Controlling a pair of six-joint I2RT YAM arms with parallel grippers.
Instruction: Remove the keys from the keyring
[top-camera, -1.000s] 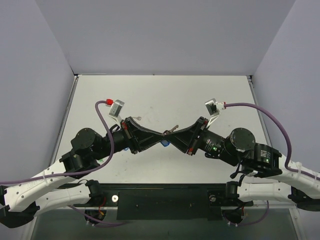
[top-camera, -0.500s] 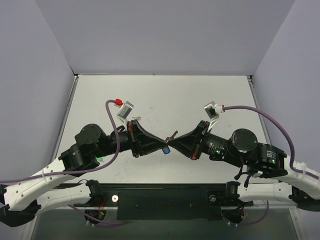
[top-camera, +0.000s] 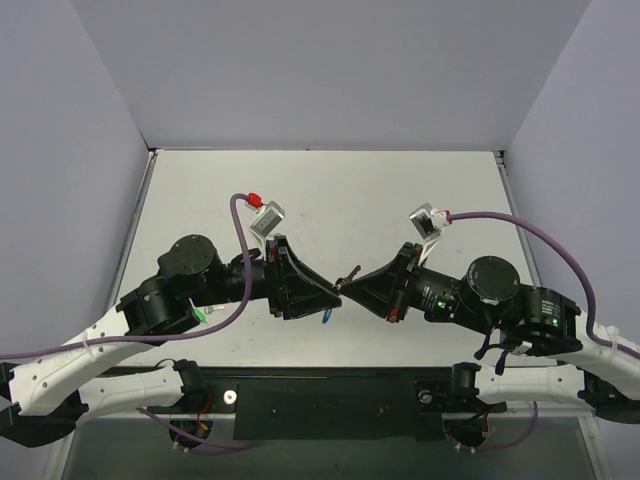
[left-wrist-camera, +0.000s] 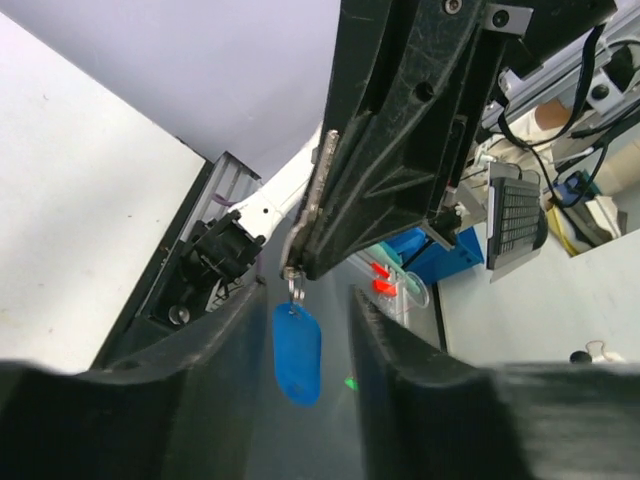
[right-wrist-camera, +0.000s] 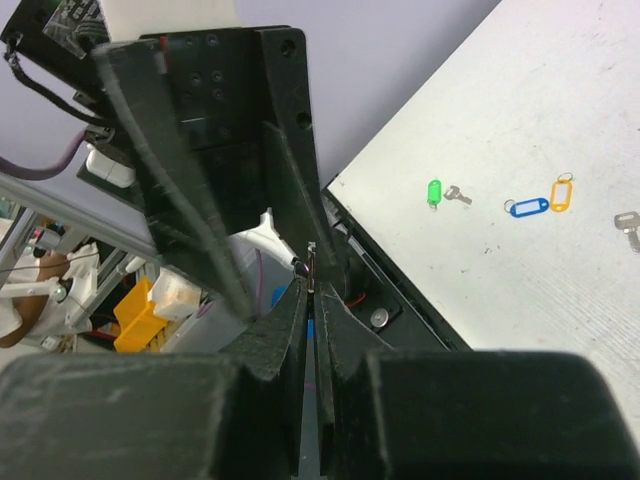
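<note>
Looking over the desk (top-camera: 420, 190), we find the left gripper (left-wrist-camera: 304, 298) above its near edge, jaws apart either side of a hanging blue tag (left-wrist-camera: 297, 352). The right gripper (right-wrist-camera: 312, 290) meets it tip to tip, jaws together, pinching the tag's ring (left-wrist-camera: 296, 288). Toward the near-left corner lie a green tag (right-wrist-camera: 434, 190) with key (right-wrist-camera: 458, 197), another blue tag (right-wrist-camera: 527, 207), a yellow tag (right-wrist-camera: 562, 193) and 1 bare key (right-wrist-camera: 628, 225).

A blue tag (left-wrist-camera: 297, 352) – oblong plastic – hangs straight down from a small ring (left-wrist-camera: 296, 289) pinched at the tip of the right tool (right-wrist-camera: 312, 296), clear of the worktop. On the worktop lie a green tag (right-wrist-camera: 434, 190) with its silvery key (right-wrist-camera: 458, 196), a second blue tag (right-wrist-camera: 527, 206) just beside a yellow tag (right-wrist-camera: 560, 193), and a bare key (right-wrist-camera: 627, 222).
</note>
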